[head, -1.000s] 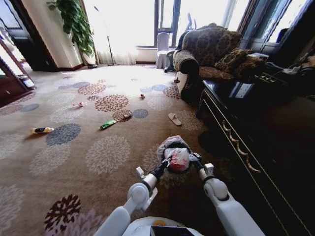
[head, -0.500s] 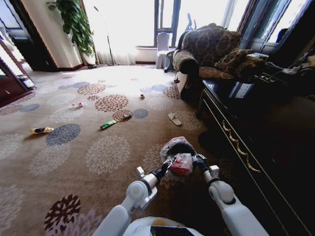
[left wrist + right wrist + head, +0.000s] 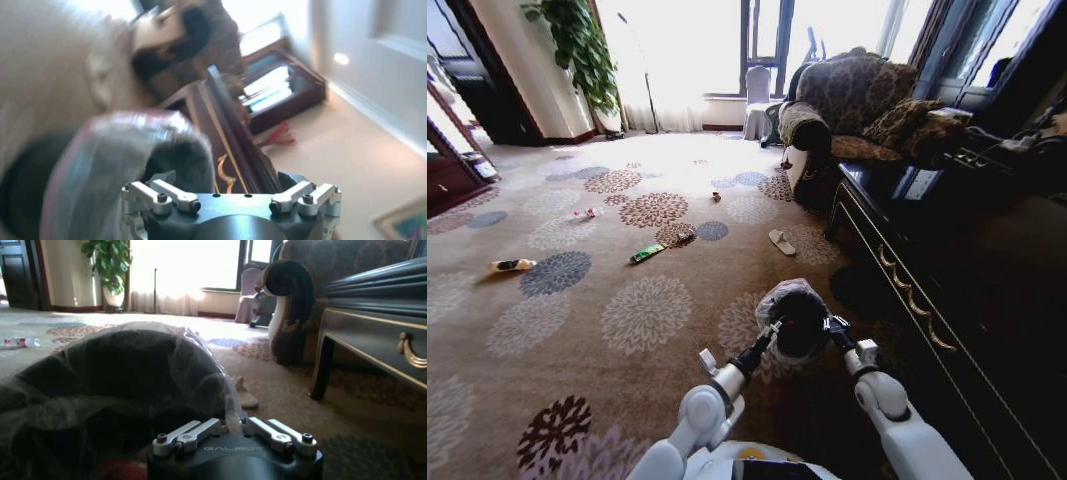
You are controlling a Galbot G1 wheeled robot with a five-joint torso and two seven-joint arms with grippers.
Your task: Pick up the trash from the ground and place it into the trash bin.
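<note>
The trash bin (image 3: 794,312), black with a whitish plastic liner, stands on the carpet just ahead of me between my two arms. My left gripper (image 3: 774,329) is open at its near left rim, holding nothing. At the right rim my right gripper (image 3: 831,323) is shut on the liner edge (image 3: 230,410). A red bit of the white-red wad (image 3: 120,470) shows inside the bin. Farther off on the carpet lie a white slipper (image 3: 782,242), a green wrapper (image 3: 647,253), a yellow-black packet (image 3: 512,265), a clear bottle (image 3: 585,212) and a tiny red bit (image 3: 716,196).
A long dark cabinet (image 3: 947,270) runs along the right, close to the bin. A patterned sofa (image 3: 852,110) stands behind it. A potted plant (image 3: 582,50) is at the far left wall. Open carpet (image 3: 627,320) spreads to the left.
The white-red wad that my left gripper held over the bin has left it and dropped inside. Both arms and the bin have shifted slightly nearer and rightward.
</note>
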